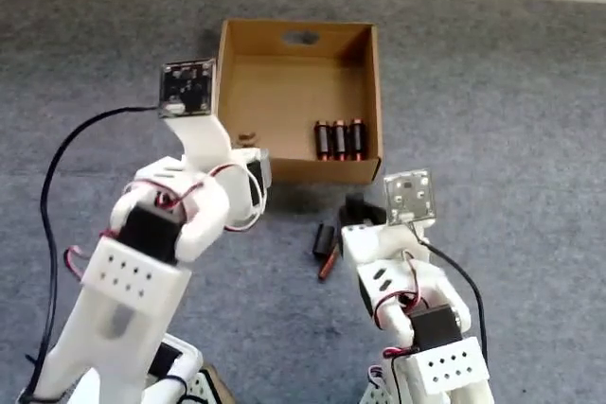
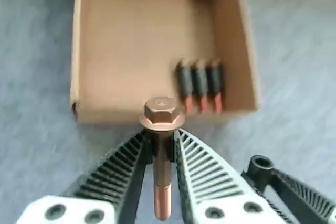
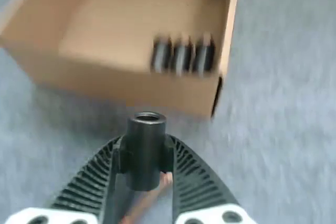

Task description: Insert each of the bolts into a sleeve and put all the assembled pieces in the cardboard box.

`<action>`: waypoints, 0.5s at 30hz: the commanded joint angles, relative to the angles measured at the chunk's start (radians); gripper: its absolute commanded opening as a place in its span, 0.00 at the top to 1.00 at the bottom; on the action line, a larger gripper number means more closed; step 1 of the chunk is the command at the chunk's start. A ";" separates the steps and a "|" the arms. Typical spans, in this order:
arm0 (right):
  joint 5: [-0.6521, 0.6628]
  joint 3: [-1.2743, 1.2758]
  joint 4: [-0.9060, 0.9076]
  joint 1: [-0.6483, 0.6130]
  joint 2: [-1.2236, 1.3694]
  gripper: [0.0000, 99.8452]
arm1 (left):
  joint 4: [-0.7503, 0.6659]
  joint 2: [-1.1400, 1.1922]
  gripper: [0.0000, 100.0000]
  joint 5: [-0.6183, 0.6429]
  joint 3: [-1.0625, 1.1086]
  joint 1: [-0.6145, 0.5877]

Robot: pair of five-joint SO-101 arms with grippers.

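the left tool [image 2: 163, 138] is clenched on a copper bolt [image 2: 163, 115], gripping the shank just under the hex head, so the threaded end sticks out free and is ready to lead into a bore. the right tool [image 3: 144, 142] is grasping a black sleeve [image 3: 146, 129] around its body, which leaves the open end clear of the fingers. both parts are held off the grey tabletop [image 1: 530, 92], just in front of the cardboard box [image 1: 295, 169], a sensible spot since the joined piece has only a short trip over the front wall. the two are apart, so by my judgement the mating step is not yet done; it calls for lining the shank up with the bore. three assembled pieces [image 1: 339, 139] lie side by side inside the box near one side wall. a spare sleeve [image 1: 324, 238] and a loose bolt [image 1: 329, 264] rest on the tabletop near the right arm, seemingly waiting for their turn.
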 commanded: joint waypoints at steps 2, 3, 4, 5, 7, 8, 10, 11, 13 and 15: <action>-0.005 0.028 -0.277 -0.007 -0.015 0.99 | -0.213 -0.117 0.99 -0.005 0.065 0.015; -0.005 0.042 -0.334 -0.007 -0.015 0.99 | -0.264 -0.136 0.99 -0.005 0.088 0.015; -0.005 0.058 -0.386 -0.007 -0.015 0.99 | -0.318 -0.153 0.99 -0.005 0.113 0.015; -0.005 0.070 -0.424 -0.007 -0.015 0.99 | -0.367 -0.171 0.99 -0.005 0.137 0.015; -0.006 0.090 -0.476 -0.007 -0.015 0.99 | -0.459 -0.203 0.99 -0.005 0.177 0.016; -0.006 0.097 -0.493 -0.008 -0.015 0.99 | -0.496 -0.216 0.99 -0.005 0.193 0.022; -0.006 0.097 -0.503 -0.028 -0.015 0.99 | -0.540 -0.236 0.99 -0.005 0.216 0.056; -0.006 0.097 -0.503 -0.044 -0.015 0.99 | -0.543 -0.243 0.99 -0.005 0.219 0.077; -0.006 0.097 -0.501 -0.079 -0.015 0.99 | -0.543 -0.254 0.99 -0.008 0.217 0.150; -0.003 0.099 -0.499 -0.108 -0.015 0.99 | -0.546 -0.259 0.99 -0.009 0.216 0.225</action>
